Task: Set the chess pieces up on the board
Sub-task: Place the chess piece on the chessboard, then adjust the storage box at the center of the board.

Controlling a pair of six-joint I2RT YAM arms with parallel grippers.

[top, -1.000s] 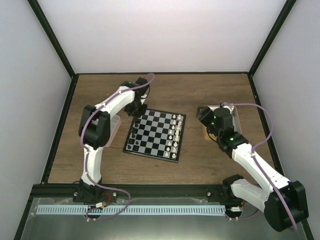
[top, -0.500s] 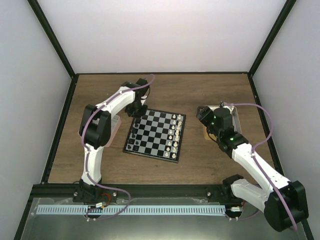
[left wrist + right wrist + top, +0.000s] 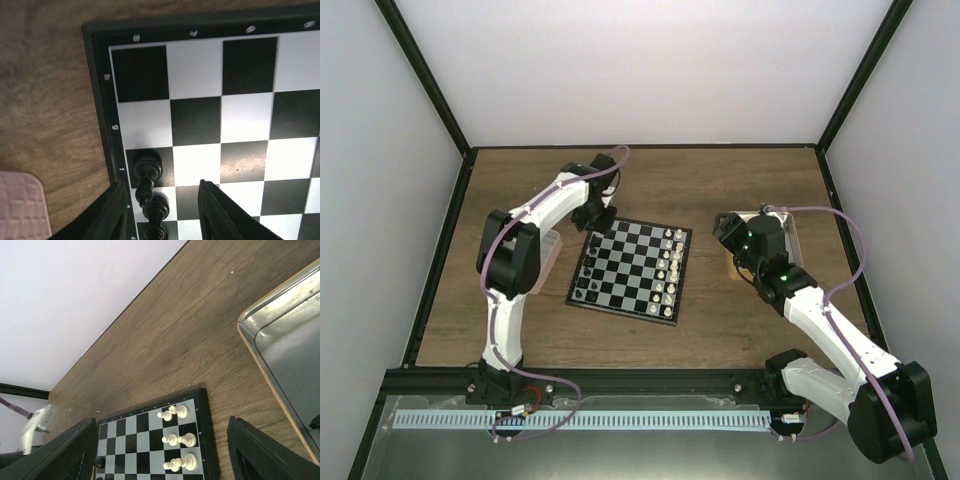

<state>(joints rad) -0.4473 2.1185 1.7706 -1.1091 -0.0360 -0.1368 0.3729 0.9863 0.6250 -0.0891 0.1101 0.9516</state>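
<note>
The board [image 3: 630,268] lies mid-table. Black chess pieces [image 3: 587,287] stand along its left edge and white ones [image 3: 669,265] along its right. My left gripper [image 3: 593,232] hovers over the board's far left corner. In the left wrist view it [image 3: 162,212] is open, its fingers [image 3: 116,215] straddling edge squares where black pieces [image 3: 149,167] stand; one [image 3: 160,207] stands between the jaws, ungripped. My right gripper [image 3: 730,237] is open and empty right of the board. Its wrist view shows the board [image 3: 145,437] and white pieces [image 3: 182,440].
A metal tray with a tan rim [image 3: 790,238] sits under the right arm, also in the right wrist view [image 3: 280,355]. A pink-rimmed clear box [image 3: 552,252] sits left of the board, partly hidden by the left arm; its corner shows in the left wrist view [image 3: 22,205].
</note>
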